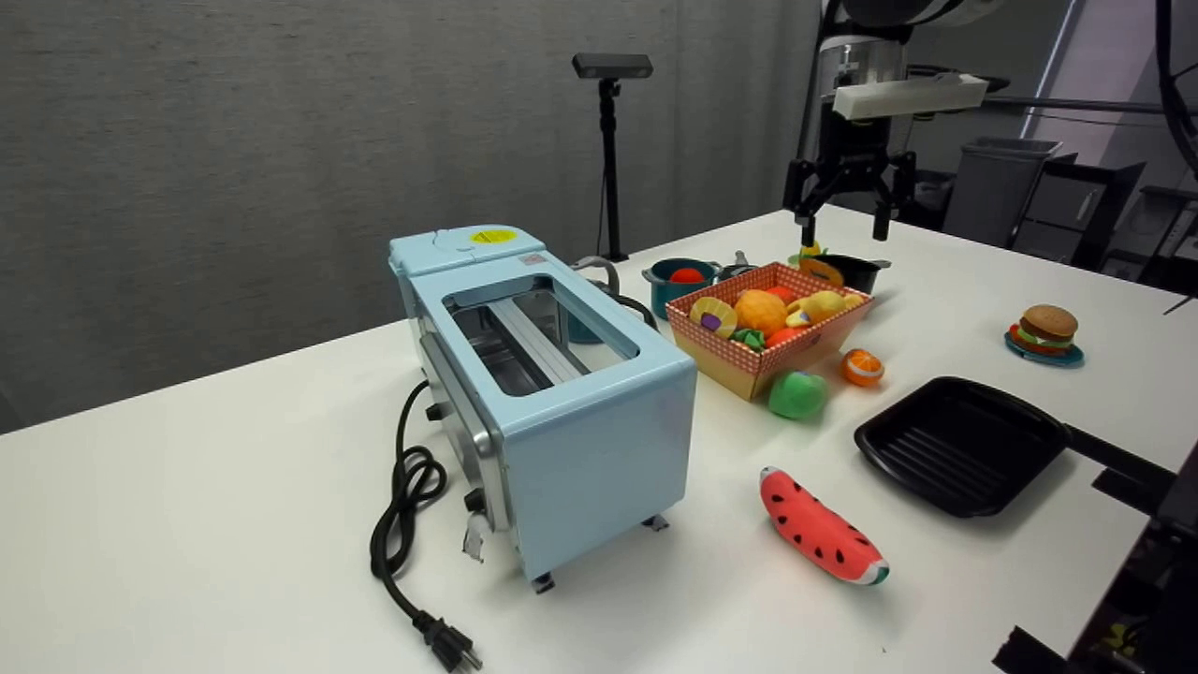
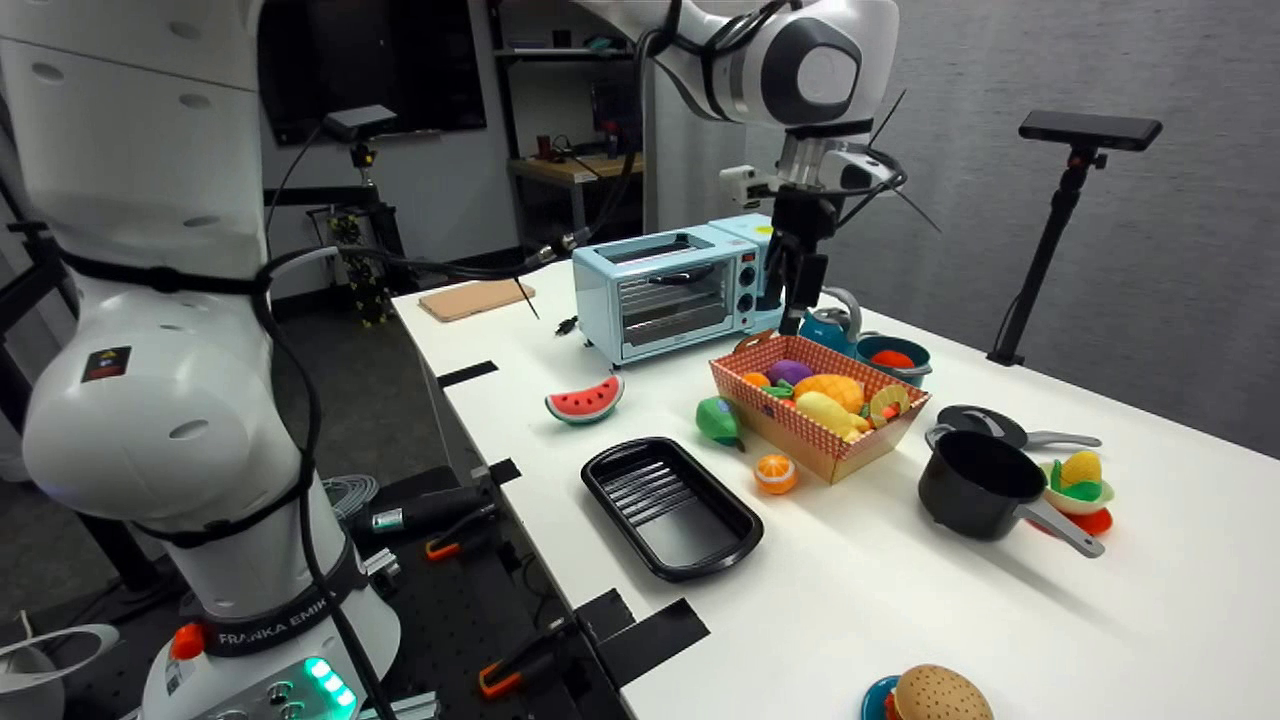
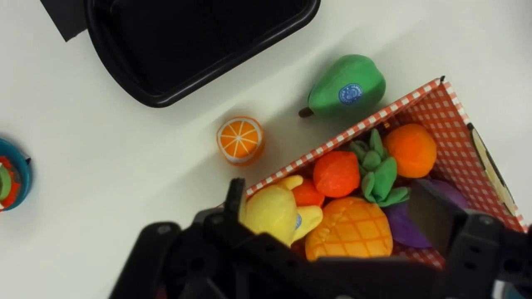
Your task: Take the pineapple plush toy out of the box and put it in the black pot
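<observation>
The pineapple plush toy (image 3: 349, 230) lies among other toy foods in the checked box. It is yellow-orange with a green tuft, and it also shows in both exterior views (image 1: 760, 312) (image 2: 832, 390). The box (image 1: 725, 368) (image 2: 795, 438) is open-topped. The black pot (image 2: 980, 490) (image 1: 856, 273) has a grey handle and stands beside the box; an exterior view shows it partly hidden behind the box. My gripper (image 1: 844, 229) (image 2: 782, 318) is open and empty above the box. In the wrist view its fingers (image 3: 330, 187) stand apart on either side of the pineapple, whose lower end is hidden.
A light-blue toaster (image 1: 599, 449) stands near the box. A black grill pan (image 2: 680, 510), green plush (image 2: 718, 420), orange half (image 2: 776, 473) and watermelon slice (image 2: 585, 400) lie nearby. A teal pot (image 2: 895, 365), frying pan (image 2: 980, 425) and toy corn (image 2: 1082, 468) stand beyond the box.
</observation>
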